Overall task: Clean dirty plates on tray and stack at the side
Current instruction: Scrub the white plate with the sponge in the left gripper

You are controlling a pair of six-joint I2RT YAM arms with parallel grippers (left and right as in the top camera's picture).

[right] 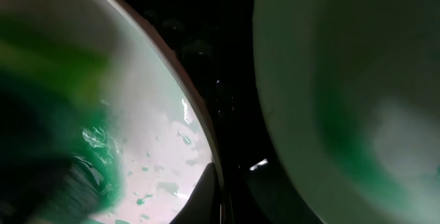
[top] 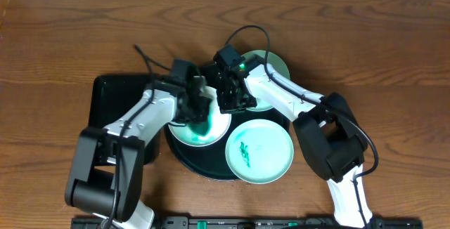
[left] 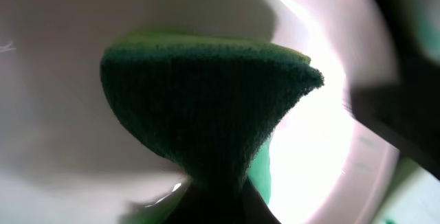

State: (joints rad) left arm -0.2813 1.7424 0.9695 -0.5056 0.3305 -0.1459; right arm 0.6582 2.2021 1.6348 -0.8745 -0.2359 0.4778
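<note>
Gripping a green foam sponge [left: 206, 100], the left gripper [top: 200, 109] presses it onto the smeared white round plate [top: 213, 135]; right gripper [top: 230, 101] fingers closed (grasp unconfirmed).

My left arm [top: 133, 120] & right arm [top: 281, 95]: white shells, black joints, big blocky black motor housings [top: 98, 176] nr the base. Left gripper [top: 199, 109] & right gripper [top: 232, 106] black. Thin black cable [top: 247, 31] loops over right wrist; green LED [top: 241, 65] lit.

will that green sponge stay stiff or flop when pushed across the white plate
Probably soft and floppy: the sponge squeezes to a narrow waist where it's pinched, fanning out above. Likely slides easily, since the white plate looks glossy and wet.
</note>
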